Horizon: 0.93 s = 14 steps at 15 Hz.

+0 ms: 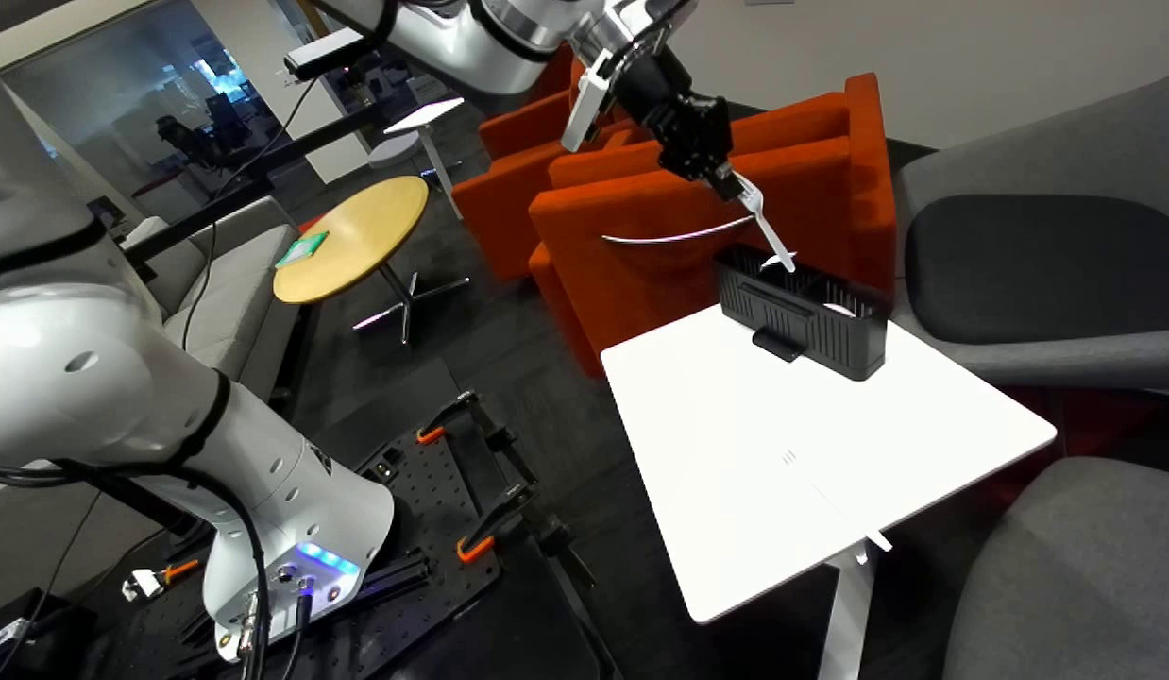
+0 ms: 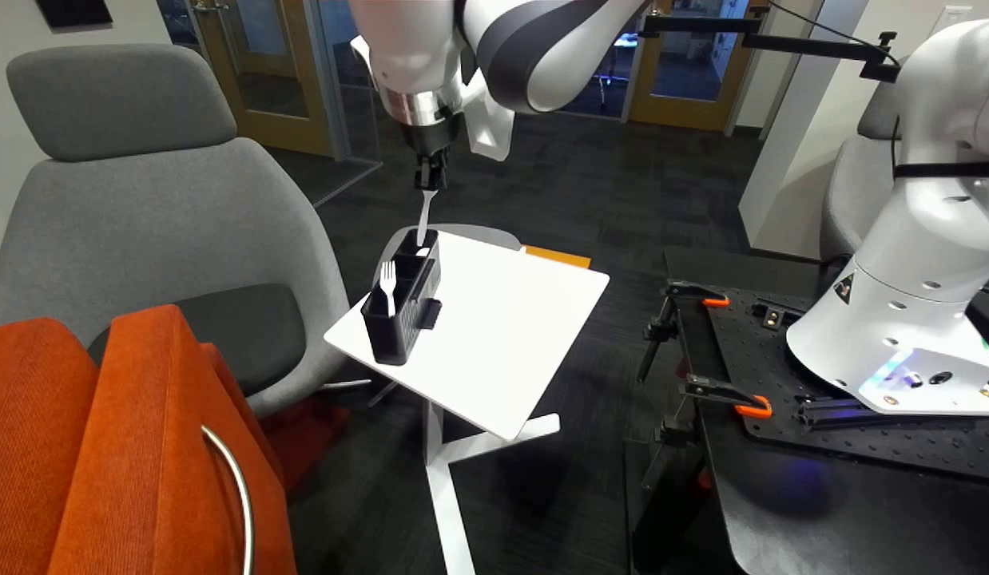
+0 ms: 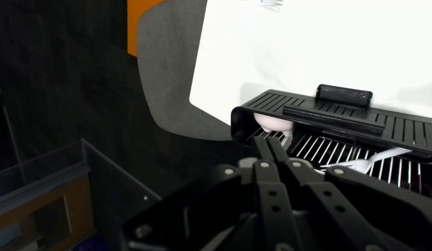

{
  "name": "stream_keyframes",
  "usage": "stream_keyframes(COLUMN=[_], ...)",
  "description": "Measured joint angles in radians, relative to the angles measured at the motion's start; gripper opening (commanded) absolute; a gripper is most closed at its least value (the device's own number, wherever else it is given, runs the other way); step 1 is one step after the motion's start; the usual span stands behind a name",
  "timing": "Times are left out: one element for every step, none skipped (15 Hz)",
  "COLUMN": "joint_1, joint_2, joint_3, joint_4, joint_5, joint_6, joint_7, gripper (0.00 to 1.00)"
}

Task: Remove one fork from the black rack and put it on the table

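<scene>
The black rack [image 1: 797, 316] stands on the far part of the white table [image 1: 792, 463]; it shows in both exterior views [image 2: 401, 323]. My gripper [image 1: 729, 181] is above the rack's end compartment, shut on a white fork [image 1: 766, 225] by its tined end. The fork's handle points down; I cannot tell whether its tip is inside the compartment. In the wrist view my fingers [image 3: 270, 139] mostly hide the held fork. Another white fork [image 2: 389, 287] stands tilted in the rack's opposite end and shows in the wrist view [image 3: 364, 164].
A pale rounded item [image 3: 273, 122] lies in the end compartment under my gripper. Orange armchairs [image 1: 707, 227] and a grey chair [image 2: 183, 208] stand close around the table. A round yellow table [image 1: 353, 236] is farther off. Clamps [image 1: 490, 519] sit on the robot's black bench.
</scene>
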<state>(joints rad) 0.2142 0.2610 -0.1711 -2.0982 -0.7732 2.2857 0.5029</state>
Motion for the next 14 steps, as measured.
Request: stream_keyframes(joint_1=[-0.007,-0.015,-0.026,-0.039,-0.053,-0.068,-0.085,-0.100,-0.117,-0.134,-0.150,-0.167,-0.186,-0.206], joint_2=[-0.031,-0.063,-0.096,-0.134,-0.171,-0.208,-0.244,-0.278,-0.310,-0.339,-0.364,-0.385,-0.400,-0.412], joint_3=[0.008,0.016,0.025,0.034,0.042,0.051,0.060,0.067,0.074,0.079,0.082,0.082,0.082,0.081], joint_4=[-0.015,-0.033,-0.055,-0.081,-0.110,-0.142,-0.176,-0.212,-0.248,-0.287,-0.323,-0.360,-0.396,-0.433], joint_5=[-0.006,-0.010,-0.011,-0.011,-0.011,-0.011,-0.011,-0.011,-0.009,-0.003,0.007,0.020,0.036,0.055], joint_6=[-0.010,-0.019,-0.024,-0.025,-0.026,-0.026,-0.026,-0.025,-0.023,-0.017,-0.008,0.010,0.033,0.066], joint_7=[0.005,0.013,0.015,0.016,0.017,0.018,0.022,0.033,0.041,0.054,0.061,0.073,0.080,0.089], gripper=[0.01,0.01,0.01,0.01,0.01,0.01,0.01,0.01,0.01,0.01,0.01,0.01,0.01,0.01])
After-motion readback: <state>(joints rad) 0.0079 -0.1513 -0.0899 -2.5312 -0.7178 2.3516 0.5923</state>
